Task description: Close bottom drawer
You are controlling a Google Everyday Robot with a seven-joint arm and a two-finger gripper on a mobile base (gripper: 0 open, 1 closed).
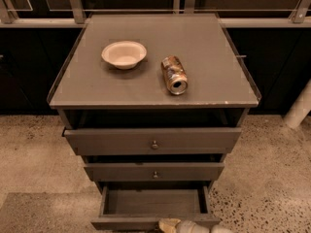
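Note:
The bottom drawer (153,202) of the grey-brown cabinet is pulled far out, and its empty inside shows. Its front panel (126,222) lies at the bottom edge of the view. My gripper (181,225) shows as a tan and white tip at the bottom edge, right at the drawer's front panel, a little right of centre. The drawer's knob is hidden. The middle drawer (154,171) and the top drawer (153,141) stand slightly out, each with a small round knob.
On the cabinet top (214,81) sit a white bowl (124,54) and a can (174,74) lying on its side. Speckled floor surrounds the cabinet. A white post (300,106) stands at the right. Dark glass panels line the back.

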